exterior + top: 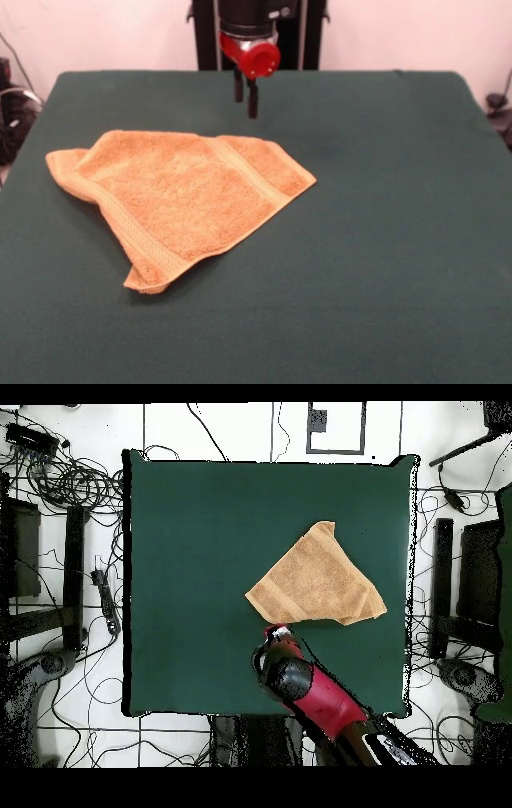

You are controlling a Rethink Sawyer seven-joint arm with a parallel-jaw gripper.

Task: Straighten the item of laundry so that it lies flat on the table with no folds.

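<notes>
My pincer [246, 98], wide open and empty, hovers beyond the folded hand towel [180, 200]; I risk pinching both layers.

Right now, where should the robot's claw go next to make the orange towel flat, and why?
Probably to the right, toward the towel's right corner. The towel is folded over itself into a rough triangle on the table, so a layer must be pulled out. The gripper hangs above the table just behind the towel, holding nothing.
</notes>
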